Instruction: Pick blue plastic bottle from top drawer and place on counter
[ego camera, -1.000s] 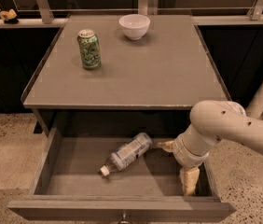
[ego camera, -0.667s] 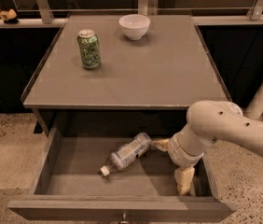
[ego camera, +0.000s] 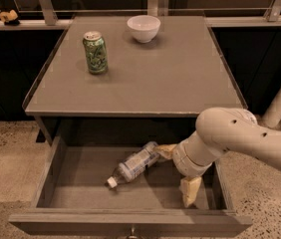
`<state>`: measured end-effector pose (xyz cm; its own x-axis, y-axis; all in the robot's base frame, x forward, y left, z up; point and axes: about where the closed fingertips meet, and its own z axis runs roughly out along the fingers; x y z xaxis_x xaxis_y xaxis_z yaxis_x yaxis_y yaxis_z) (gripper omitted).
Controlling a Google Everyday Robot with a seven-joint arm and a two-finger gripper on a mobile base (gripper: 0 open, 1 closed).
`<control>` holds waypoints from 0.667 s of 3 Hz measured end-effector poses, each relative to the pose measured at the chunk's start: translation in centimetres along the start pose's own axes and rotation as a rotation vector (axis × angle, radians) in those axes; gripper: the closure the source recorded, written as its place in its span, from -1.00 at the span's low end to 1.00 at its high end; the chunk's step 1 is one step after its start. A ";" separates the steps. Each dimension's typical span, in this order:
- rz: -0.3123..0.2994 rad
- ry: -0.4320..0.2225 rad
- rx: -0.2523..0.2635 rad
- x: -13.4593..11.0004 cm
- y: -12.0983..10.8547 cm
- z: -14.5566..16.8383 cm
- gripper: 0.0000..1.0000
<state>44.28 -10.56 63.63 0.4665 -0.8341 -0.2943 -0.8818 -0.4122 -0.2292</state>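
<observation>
The blue plastic bottle (ego camera: 134, 164) lies on its side on the floor of the open top drawer (ego camera: 70, 190), white cap toward the front left. My gripper (ego camera: 175, 176) is down inside the drawer, just right of the bottle, and it is open. One finger (ego camera: 166, 151) is at the bottle's base end; whether it touches it I cannot tell. The other finger (ego camera: 190, 191) points toward the drawer front. The bottle is not between the fingers. The counter (ego camera: 170, 78) lies above the drawer.
A green soda can (ego camera: 95, 52) stands on the counter's left side. A white bowl (ego camera: 143, 28) sits at the counter's back middle. The drawer's front panel (ego camera: 130, 223) with its knob is at the bottom. My arm (ego camera: 250, 138) comes in from the right.
My gripper has shifted a little left and back inside the drawer, toward the bottle's base. The bottle has not moved.
</observation>
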 end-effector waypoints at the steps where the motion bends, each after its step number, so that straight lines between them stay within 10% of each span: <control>1: -0.029 0.003 0.010 -0.5 -0.7 0.1 -1.00; 2: -0.108 0.017 0.060 -2.3 -3.0 0.2 -1.00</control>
<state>45.91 -7.33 64.83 0.5568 -0.7923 -0.2494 -0.8204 -0.4777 -0.3142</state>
